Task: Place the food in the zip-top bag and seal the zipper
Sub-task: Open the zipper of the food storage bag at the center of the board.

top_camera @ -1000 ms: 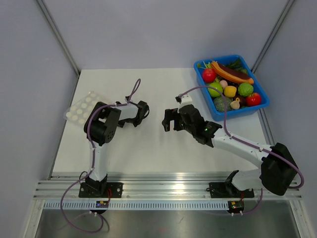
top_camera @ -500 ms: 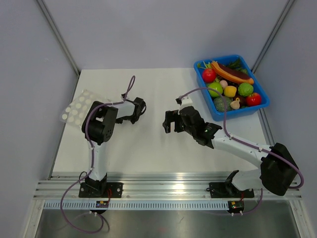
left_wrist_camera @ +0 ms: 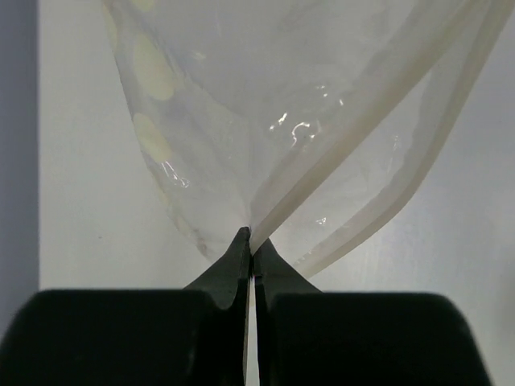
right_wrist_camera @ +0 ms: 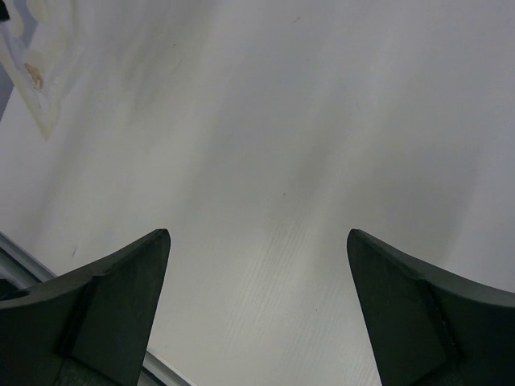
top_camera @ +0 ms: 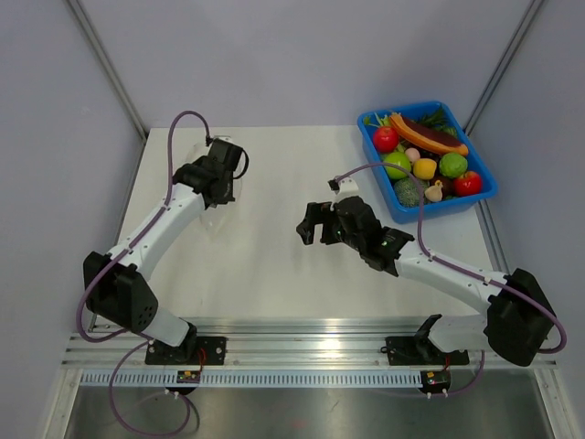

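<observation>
My left gripper [left_wrist_camera: 252, 241] is shut on the edge of the zip-top bag [left_wrist_camera: 241, 104], a clear crinkly bag with pale round dots. It pinches one zipper [left_wrist_camera: 354, 112] strip; the other strip curves away to the right, so the mouth gapes. In the top view the left gripper [top_camera: 219, 183] is at the table's back left, and the bag under it is hard to make out. My right gripper [top_camera: 309, 225] hovers open over mid-table, nothing between its fingers [right_wrist_camera: 129, 273]. The food [top_camera: 424, 168], glossy red, green, yellow and orange pieces, lies in the blue tray [top_camera: 448, 208].
The blue tray sits at the table's back right corner, beside the right frame post. A pale translucent scrap [right_wrist_camera: 36, 72] shows at the upper left of the right wrist view. The table's near rail [top_camera: 311, 343] runs under both arm bases.
The left gripper shut on the bag at the table's left edge, and the left arm stretched out toward the back, carrying the bag. The right arm barely moved.
</observation>
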You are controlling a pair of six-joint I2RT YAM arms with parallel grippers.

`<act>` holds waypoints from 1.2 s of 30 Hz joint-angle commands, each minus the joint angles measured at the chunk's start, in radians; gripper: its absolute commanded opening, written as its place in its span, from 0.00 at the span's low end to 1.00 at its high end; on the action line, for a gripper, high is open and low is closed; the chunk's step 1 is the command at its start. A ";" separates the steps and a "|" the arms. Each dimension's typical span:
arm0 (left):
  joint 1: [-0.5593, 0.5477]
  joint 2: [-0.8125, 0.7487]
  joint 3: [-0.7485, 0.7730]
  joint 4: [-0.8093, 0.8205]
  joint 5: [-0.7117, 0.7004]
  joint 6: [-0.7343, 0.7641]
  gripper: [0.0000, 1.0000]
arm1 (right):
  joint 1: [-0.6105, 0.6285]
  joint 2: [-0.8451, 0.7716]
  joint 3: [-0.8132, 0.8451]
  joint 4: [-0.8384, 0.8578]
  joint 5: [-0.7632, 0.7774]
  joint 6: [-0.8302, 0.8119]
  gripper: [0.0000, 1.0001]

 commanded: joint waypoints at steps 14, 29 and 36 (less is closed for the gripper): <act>-0.057 -0.056 -0.029 0.043 0.424 -0.126 0.00 | 0.133 0.177 0.307 0.028 0.029 0.065 1.00; -0.051 -0.211 -0.103 0.003 0.473 -0.076 0.00 | 0.095 0.499 0.436 0.159 -0.011 0.151 0.84; -0.048 -0.210 -0.089 -0.002 0.477 -0.039 0.00 | 0.067 0.490 0.464 0.157 -0.056 0.127 0.08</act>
